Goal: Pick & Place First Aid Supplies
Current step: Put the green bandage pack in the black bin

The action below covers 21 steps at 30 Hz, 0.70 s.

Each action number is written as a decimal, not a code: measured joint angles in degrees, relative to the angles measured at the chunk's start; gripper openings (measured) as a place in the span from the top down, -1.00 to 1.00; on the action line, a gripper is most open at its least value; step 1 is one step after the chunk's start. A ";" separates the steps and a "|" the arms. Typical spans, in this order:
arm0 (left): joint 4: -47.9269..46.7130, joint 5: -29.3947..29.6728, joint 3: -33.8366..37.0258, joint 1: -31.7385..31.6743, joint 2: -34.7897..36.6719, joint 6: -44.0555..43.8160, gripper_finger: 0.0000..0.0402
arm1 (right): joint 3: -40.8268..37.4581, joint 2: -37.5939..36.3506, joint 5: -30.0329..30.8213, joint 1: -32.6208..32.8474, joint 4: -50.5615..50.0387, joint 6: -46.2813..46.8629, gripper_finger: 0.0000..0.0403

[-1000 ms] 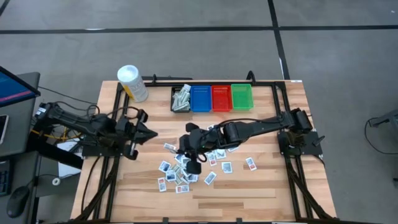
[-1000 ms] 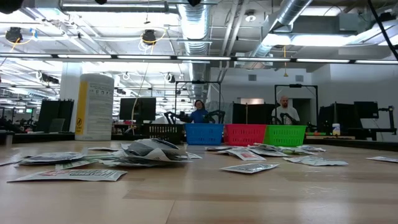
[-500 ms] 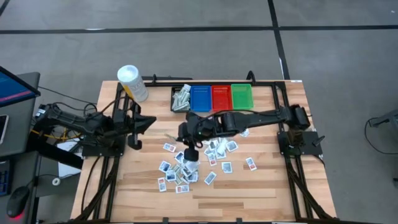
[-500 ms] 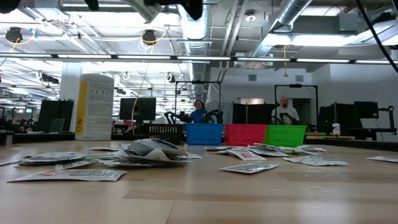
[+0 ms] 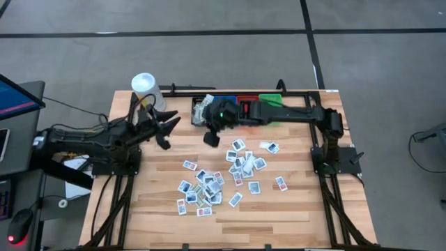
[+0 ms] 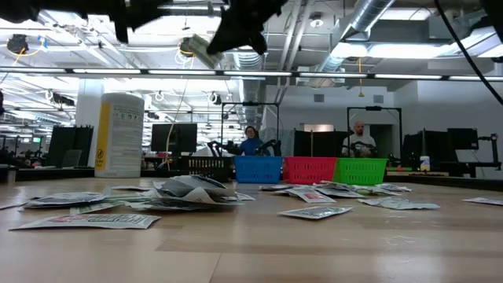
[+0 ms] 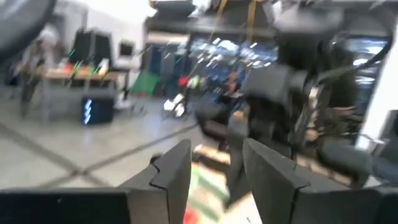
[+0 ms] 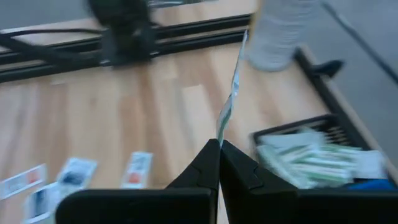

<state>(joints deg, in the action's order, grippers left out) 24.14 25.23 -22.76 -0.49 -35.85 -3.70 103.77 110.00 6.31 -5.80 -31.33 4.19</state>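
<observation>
- High view: the right gripper (image 5: 211, 137) is seen held above the table's far part, just beside the black bin (image 5: 201, 111), with the blue, red and green bins partly hidden under its arm; the loose packets (image 5: 209, 187) are spread over the middle of the table (image 5: 300, 209); the left gripper (image 5: 166, 132) is raised near the white tub (image 5: 145, 85), with nothing visible between its fingers
- Low view: the packets (image 6: 185, 192) are shown lying flat or slightly curled on the wood, in front of the blue bin (image 6: 258, 169), the red bin (image 6: 308, 170) and the green bin (image 6: 361, 170); dark arm parts are seen only at the upper edge; people are seated far behind
- Left wrist view: the left gripper (image 7: 214, 171) is shown with its fingers spread and the gap between them clear
- Right wrist view: the right gripper (image 8: 219, 158) is pressed together on the lower edge of a thin packet (image 8: 230, 99), which is held edge-on and upright; the black bin (image 8: 298, 155), already holding packets, is close beside it
- Handling, as judged: the packets are taken to be very light, thin, flexible and somewhat slick; an edge or corner pinch is best, and a single one is better peeled from the pile's fringe
</observation>
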 joint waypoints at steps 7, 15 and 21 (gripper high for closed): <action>-2.69 -13.57 0.02 -10.41 -5.96 -13.20 0.25 | 0.00 0.00 -1.67 -6.18 5.14 -5.14 1.00; 6.46 -28.41 0.07 -19.93 -13.44 -17.95 0.27 | 0.00 0.00 -25.92 -11.45 10.50 -7.70 1.00; 16.15 -30.17 0.05 -23.10 -18.13 -17.34 0.31 | 0.00 0.00 -36.62 -13.17 10.05 -9.51 1.00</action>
<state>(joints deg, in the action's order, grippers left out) 40.30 -4.94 -22.72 -23.59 -53.97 -21.04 103.77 110.00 -30.31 -18.96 -21.28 -5.32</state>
